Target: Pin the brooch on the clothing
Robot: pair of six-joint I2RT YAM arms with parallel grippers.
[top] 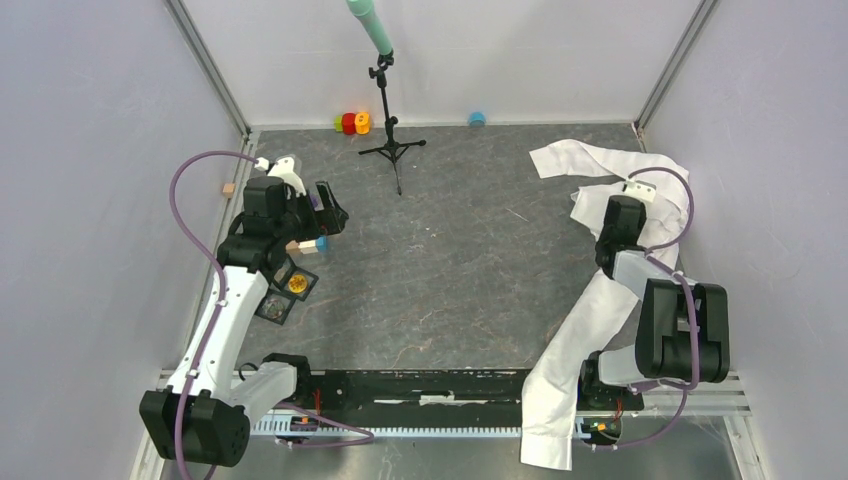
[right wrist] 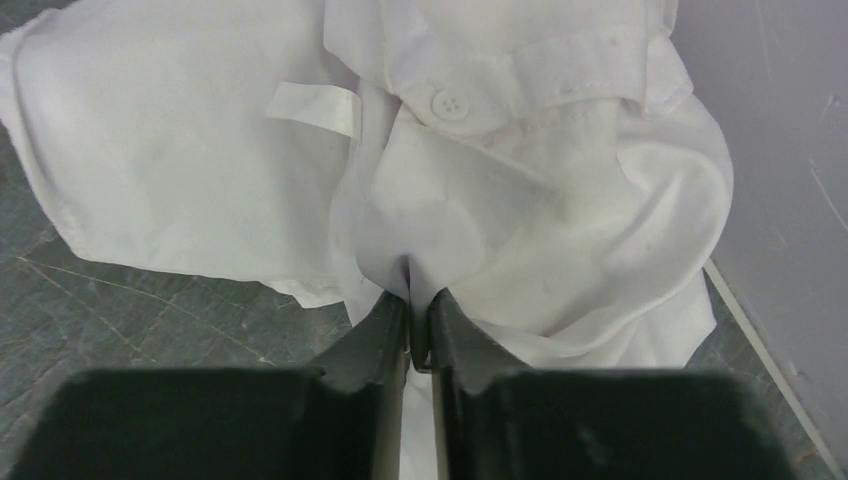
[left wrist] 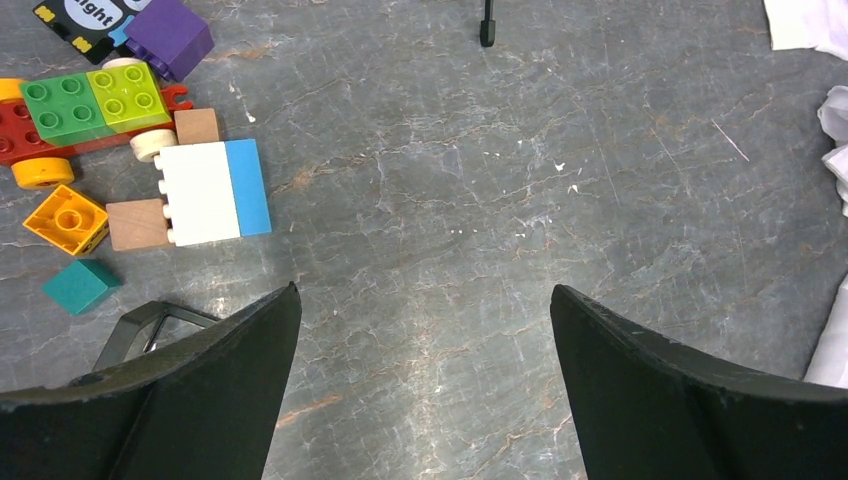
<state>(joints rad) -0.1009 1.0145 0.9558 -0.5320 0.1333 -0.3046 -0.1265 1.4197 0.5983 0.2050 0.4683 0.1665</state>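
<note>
The white shirt (top: 585,165) lies crumpled at the far right of the table, with one long part trailing over the near edge; a button (right wrist: 449,102) and a cuff show in the right wrist view. My right gripper (right wrist: 419,297) is shut on a pinched fold of the shirt (right wrist: 560,230). A tiny orange-gold ornament, probably the brooch (top: 297,284), sits in a small black square tray by my left arm. My left gripper (left wrist: 422,292) is open and empty, held above bare tabletop (left wrist: 480,200) a little beyond that tray. The shirt's edge (left wrist: 836,120) shows at the right of the left wrist view.
A second black tray (top: 275,307) lies beside the first. Toy blocks lie by my left gripper: a white-and-blue one (left wrist: 212,192), green ones (left wrist: 90,97), a purple one (left wrist: 168,35). A black tripod stand (top: 391,140) stands at the back centre, with coloured toys (top: 352,122) behind it.
</note>
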